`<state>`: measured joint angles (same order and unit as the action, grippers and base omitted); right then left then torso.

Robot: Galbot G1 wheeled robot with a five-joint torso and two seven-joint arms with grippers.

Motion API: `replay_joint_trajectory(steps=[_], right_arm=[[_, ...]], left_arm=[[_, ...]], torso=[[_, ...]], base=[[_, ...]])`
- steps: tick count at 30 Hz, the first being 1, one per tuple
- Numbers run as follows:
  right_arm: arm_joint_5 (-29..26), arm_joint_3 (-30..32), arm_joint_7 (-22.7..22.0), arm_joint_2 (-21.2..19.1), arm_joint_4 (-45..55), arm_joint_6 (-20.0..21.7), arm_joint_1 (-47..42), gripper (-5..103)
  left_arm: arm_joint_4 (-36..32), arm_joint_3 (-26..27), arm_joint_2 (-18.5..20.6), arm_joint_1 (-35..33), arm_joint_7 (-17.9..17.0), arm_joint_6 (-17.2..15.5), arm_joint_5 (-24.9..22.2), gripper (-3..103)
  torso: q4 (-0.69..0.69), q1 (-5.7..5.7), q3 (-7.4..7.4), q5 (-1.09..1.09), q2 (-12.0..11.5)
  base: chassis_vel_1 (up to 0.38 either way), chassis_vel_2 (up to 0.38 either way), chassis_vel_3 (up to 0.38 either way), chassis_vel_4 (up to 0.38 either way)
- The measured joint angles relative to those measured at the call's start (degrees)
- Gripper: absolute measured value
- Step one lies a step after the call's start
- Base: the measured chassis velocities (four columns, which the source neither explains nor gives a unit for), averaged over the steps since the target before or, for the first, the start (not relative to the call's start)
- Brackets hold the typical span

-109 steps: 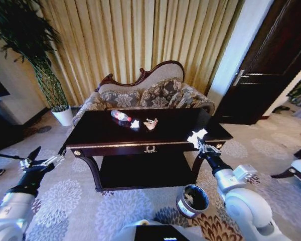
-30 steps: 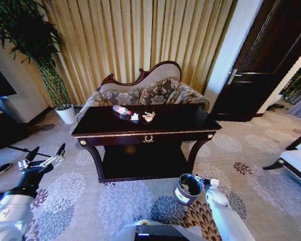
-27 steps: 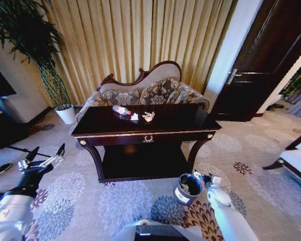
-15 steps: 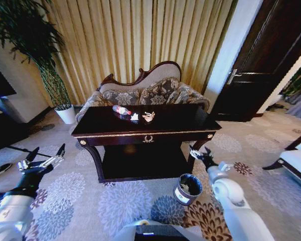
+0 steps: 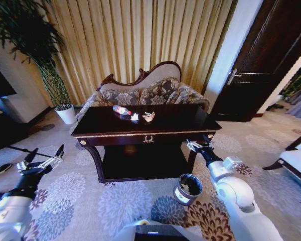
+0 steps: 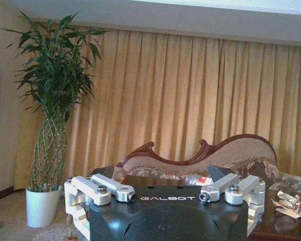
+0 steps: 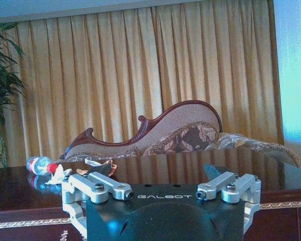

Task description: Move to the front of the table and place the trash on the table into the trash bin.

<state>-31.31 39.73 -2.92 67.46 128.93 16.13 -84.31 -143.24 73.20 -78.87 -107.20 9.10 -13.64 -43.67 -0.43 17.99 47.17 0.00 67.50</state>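
Observation:
The dark glossy table (image 5: 175, 123) with gold trim stands ahead of me. On its far left part lie a clear bottle (image 5: 121, 110) with a red label and small white paper scraps (image 5: 135, 117) beside a crumpled wad (image 5: 149, 116). The round dark trash bin (image 5: 188, 188) stands on the carpet by the table's front right leg. My right gripper (image 5: 199, 145) hangs open and empty above the bin, higher than the table's front edge. Low on the left, away from the table, my left gripper (image 5: 41, 162) is open and empty. The right wrist view looks across the table top (image 7: 190, 163) to the bottle (image 7: 39, 164).
A carved floral sofa (image 5: 150, 90) sits behind the table against gold curtains. A tall plant in a white pot (image 5: 65, 115) stands at the back left. A dark door (image 5: 261, 65) is at the right. Patterned carpet lies open in front of the table.
My right gripper has risen from the bin's rim to above the height of the table's front edge. The white paper it held 3.6 s ago is gone from it. The left arm stays put.

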Motion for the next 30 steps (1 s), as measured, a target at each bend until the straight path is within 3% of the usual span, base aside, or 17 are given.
replay_joint_trajectory(steps=[17, 22, 30], right_arm=[[0.5, -0.5, 0.9, 0.3, -0.7, 0.3, 0.3, 100], [2.1, -1.7, 1.1, -0.3, -1.7, 1.3, 0.7, 100], [-6.2, -5.9, 1.1, -4.3, -4.7, 5.8, 6.8, 100]], left_arm=[[0.0, 0.0, 0.1, 0.1, 0.0, -0.1, 0.0, 100], [0.0, 1.9, 0.6, 0.2, 1.3, 0.2, 3.9, 100], [0.0, 1.9, 0.6, 0.2, 0.9, 0.2, 3.8, 100]], torso=[[0.00, 0.05, 0.03, 0.00, 0.0], [0.00, 0.07, 0.03, 0.00, 0.0], [0.01, -0.04, -0.01, -0.01, 0.0]], base=[[-0.182, 0.176, 0.185, -0.181], [-0.164, 0.150, 0.126, -0.153], [-0.020, 0.011, 0.010, -0.019]])
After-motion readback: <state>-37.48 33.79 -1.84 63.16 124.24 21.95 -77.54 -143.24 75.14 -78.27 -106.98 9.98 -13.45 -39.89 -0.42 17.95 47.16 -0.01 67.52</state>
